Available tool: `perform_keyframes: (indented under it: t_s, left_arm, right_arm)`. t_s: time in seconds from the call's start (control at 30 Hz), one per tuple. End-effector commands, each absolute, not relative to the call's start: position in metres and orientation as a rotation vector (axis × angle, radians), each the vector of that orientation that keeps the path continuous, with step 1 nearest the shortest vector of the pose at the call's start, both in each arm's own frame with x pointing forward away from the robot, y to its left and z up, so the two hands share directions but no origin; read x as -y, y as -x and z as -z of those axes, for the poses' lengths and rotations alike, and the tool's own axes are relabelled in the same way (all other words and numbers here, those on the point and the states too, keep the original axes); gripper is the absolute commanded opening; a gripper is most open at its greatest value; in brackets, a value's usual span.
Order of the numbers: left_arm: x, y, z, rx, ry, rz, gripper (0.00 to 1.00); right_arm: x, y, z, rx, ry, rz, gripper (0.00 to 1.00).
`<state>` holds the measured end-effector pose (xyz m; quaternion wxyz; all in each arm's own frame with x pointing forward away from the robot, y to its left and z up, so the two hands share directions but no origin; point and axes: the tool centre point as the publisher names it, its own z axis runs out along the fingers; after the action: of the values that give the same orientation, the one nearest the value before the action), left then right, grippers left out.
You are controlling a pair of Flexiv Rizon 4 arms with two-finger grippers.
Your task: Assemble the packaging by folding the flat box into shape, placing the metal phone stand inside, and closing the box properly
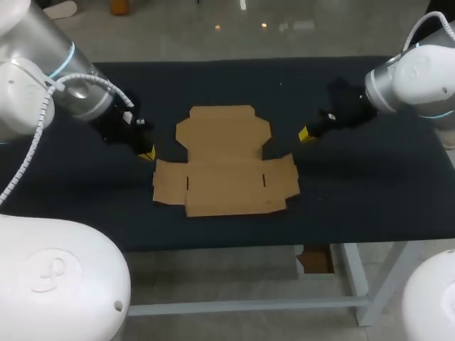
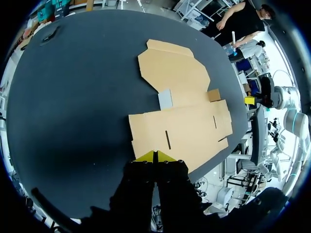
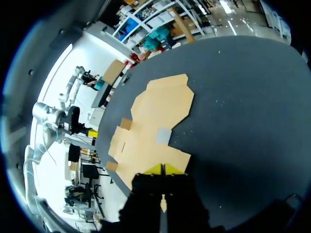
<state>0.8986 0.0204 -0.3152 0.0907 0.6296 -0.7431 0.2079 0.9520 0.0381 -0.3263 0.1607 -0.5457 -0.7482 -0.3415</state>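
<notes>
Flanking the flat cardboard box [image 1: 226, 165] on the surface [image 1: 370, 192], both jaws are closed and empty, so its side flaps [image 1: 169, 186] should be pushed up along the creases

— What's the tally on the desk [image 1: 370, 206]?
— One flat cardboard box [image 1: 224, 167], just the one, with two short slits [image 1: 188, 183] cut in it.
— And the machinery?
— Two arms, left arm [image 1: 64, 78] and right arm [image 1: 412, 74]. So two pincers: left pincer [image 1: 147, 153], right pincer [image 1: 304, 134]. Two yellow tips [image 2: 146, 156] apiece, four in all.
</notes>
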Motion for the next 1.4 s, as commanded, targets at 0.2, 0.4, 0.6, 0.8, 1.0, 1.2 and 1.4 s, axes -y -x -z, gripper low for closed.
perform_keyframes:
  t_s: [0.2,0.4,0.6,0.8,1.0,1.2,1.4]
  left_arm:
    - [-0.023,-0.874,0.311,2.213,-1.901,-0.594,0.0]
    - [-0.022,-0.859,0.309,2.221,-1.936,-0.588,0.0]
    - [-0.023,-0.847,0.308,2.194,-2.006,-0.612,0.0]
    - [-0.022,-0.834,0.306,2.182,-2.056,-0.624,0.0]
    - [-0.02,-0.822,0.312,2.165,-2.064,-0.62,0.0]
    - [-0.02,-0.804,0.321,2.13,-2.061,-0.649,0.0]
    - [-0.018,-0.789,0.331,2.112,-2.057,-0.649,0.0]
  right_arm:
    - [-0.028,-0.934,0.323,2.136,1.527,0.974,0.0]
    - [-0.024,-0.92,0.319,2.145,1.538,0.938,0.0]
    - [-0.01,-0.901,0.317,2.068,1.608,0.961,0.0]
    - [0.003,-0.879,0.319,1.967,1.685,0.931,0.0]
    - [0.007,-0.855,0.321,1.957,1.699,0.901,0.0]
    - [0.007,-0.828,0.322,1.967,1.702,0.898,0.0]
    - [0.002,-0.802,0.326,1.973,1.707,0.899,0.0]
